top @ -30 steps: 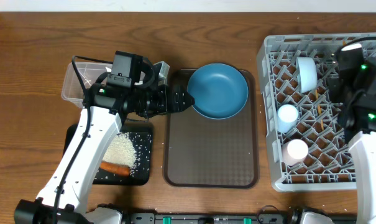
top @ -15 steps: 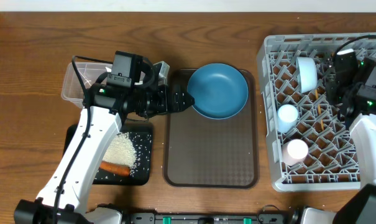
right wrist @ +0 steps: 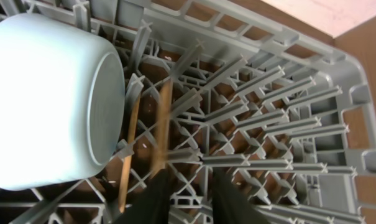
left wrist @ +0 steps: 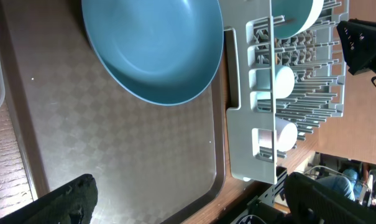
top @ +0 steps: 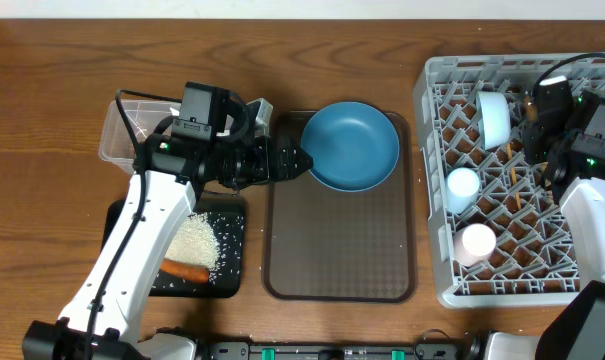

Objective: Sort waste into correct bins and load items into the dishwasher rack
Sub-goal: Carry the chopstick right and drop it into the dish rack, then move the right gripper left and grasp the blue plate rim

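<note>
Now the left end effector (top: 294, 162) is gaping wide by the stiff, slick-looking plate (top: 354, 145), inviting a rim pinch.

A wooden table (top: 62, 100) is seen bearing a clear tub (top: 117, 140) far left, a black tray (top: 237, 285) near left, a brown tray (top: 337, 240) centrally and a grey rack (top: 432, 180) right.

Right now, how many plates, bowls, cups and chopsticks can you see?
Plate: 1
Bowl: 1
Cups: 2
Chopsticks: 2
Total: 6
</note>
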You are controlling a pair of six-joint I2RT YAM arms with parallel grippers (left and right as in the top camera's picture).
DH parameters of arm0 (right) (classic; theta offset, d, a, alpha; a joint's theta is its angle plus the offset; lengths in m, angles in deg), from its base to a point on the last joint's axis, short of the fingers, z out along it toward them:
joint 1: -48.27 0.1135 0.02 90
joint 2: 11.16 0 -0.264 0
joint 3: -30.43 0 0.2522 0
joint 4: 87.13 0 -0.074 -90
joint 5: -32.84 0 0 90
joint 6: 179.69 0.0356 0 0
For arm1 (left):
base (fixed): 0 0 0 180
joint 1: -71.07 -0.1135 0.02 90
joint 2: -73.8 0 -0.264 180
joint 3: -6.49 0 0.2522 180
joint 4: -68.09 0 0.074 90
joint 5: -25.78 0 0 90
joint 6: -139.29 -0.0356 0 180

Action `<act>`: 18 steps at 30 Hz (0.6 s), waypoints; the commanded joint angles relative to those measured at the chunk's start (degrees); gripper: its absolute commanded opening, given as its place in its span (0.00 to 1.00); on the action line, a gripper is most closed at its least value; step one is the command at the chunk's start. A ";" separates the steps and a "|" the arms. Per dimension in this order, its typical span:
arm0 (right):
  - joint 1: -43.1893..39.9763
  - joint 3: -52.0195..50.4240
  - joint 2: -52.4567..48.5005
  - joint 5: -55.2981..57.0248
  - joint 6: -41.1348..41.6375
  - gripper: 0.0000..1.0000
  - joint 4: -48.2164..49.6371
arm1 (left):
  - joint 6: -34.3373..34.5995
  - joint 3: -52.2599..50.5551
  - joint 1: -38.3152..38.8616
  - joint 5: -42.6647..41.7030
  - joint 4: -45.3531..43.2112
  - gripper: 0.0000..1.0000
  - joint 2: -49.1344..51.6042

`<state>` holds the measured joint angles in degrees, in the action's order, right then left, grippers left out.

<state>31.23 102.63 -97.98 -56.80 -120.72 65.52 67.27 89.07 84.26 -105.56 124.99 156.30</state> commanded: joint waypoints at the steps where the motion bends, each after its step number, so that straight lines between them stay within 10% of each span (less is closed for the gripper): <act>1: -0.31 0.39 -0.31 -0.63 -0.33 0.29 0.20 | -0.55 0.35 -0.15 0.50 0.07 0.98 -0.52; 18: 3.72 1.09 10.03 -16.48 33.29 0.20 -0.28 | -0.55 0.35 -0.15 0.50 0.07 0.98 -0.52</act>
<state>32.07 102.63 -93.59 -64.21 -97.81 66.20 67.29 89.07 84.26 -105.56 124.99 156.30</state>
